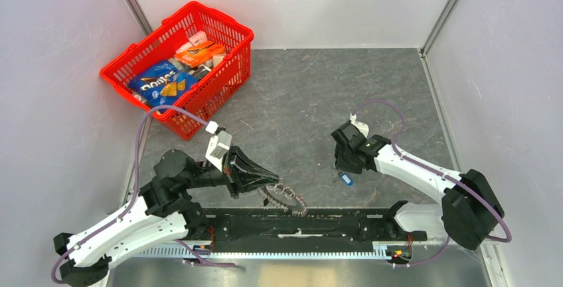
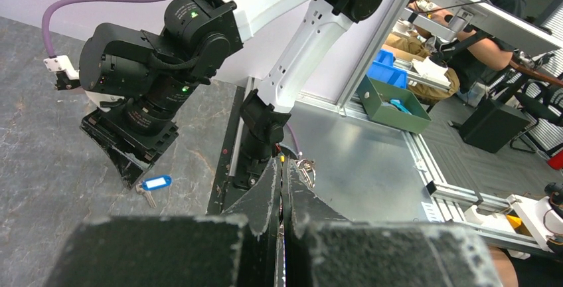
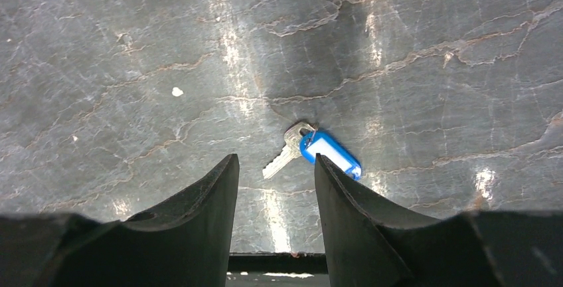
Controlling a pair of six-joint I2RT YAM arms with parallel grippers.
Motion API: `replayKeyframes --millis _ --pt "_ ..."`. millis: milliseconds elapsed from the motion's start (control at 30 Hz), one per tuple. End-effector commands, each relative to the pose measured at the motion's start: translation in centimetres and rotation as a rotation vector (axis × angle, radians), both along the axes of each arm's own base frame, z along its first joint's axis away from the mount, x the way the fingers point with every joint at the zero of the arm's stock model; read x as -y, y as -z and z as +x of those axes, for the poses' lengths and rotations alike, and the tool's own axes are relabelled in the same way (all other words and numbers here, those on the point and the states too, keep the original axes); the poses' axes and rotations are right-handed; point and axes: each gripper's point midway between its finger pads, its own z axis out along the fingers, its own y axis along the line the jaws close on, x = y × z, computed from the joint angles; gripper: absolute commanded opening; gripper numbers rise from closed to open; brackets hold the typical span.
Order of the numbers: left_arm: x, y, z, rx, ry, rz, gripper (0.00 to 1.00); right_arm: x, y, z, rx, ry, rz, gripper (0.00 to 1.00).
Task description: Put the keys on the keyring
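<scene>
L claw (image 1: pixel 274 183) clamps keyring (image 1: pixel 284 189) w/ key bunch (image 1: pixel 289 202). R claw (image 3: pixel 275 161) jaws apart over blue-tag key (image 3: pixel 320 149) on desk (image 3: pixel 133 48); not yet ringed.

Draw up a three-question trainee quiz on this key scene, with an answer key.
1. True or false: the right gripper is closed on the blue-tagged key.
2. Where does the red basket stand in the top view? A. in the far left corner; B. in the far right corner; C. between the two arm bases.
3. Fill in the blank: the jaws of the left gripper are ____.

Key: 1. False: its jaws stand apart and the key lies just beyond the fingertips. 2. A. 3. shut.
</scene>
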Motion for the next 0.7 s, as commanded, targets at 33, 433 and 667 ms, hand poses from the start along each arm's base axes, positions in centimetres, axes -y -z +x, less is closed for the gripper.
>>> replayKeyframes --millis 33,433,667 --pt "-0.2 -1.1 0.3 0.059 -0.023 -0.034 0.02 0.7 0.2 1.0 0.039 0.057 -0.014 0.53" --pt "-0.3 -0.8 0.2 0.055 -0.019 -0.032 0.02 1.3 1.4 0.5 0.007 0.077 -0.016 0.49" --pt "-0.4 -0.9 0.2 0.06 -0.023 -0.033 0.02 1.2 2.2 -0.1 -0.016 0.068 -0.002 0.44"
